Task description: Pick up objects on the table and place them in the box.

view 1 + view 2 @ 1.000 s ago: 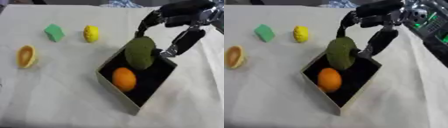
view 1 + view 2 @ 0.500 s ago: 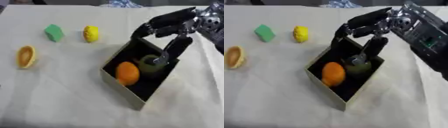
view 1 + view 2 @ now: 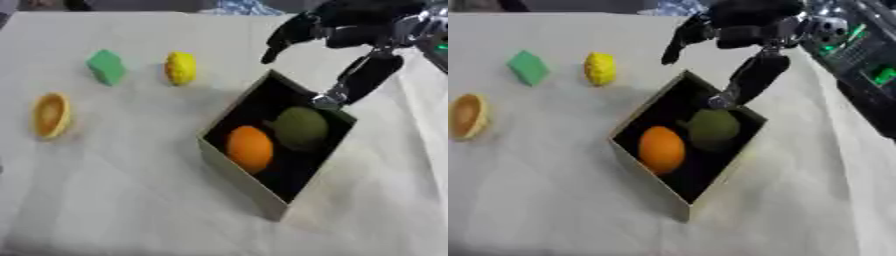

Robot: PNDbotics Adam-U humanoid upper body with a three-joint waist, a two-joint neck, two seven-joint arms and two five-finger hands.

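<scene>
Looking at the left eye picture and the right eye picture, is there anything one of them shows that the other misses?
Only the left eye view: nothing clear of its own, just a little more cloth left of the orange bowl-shaped piece.
Only the right eye view: more of the robot's right forearm with its green lights at the right edge.
Both share: the box holding an orange fruit and a green fruit, the green block, the yellow fruit, and the robot's right hand open above the box's far corner, holding nothing.

The right hand [image 3: 350, 35] has released the green fruit [image 3: 300, 127] into the box [image 3: 236, 170] and lifted away, fingers spread.
</scene>
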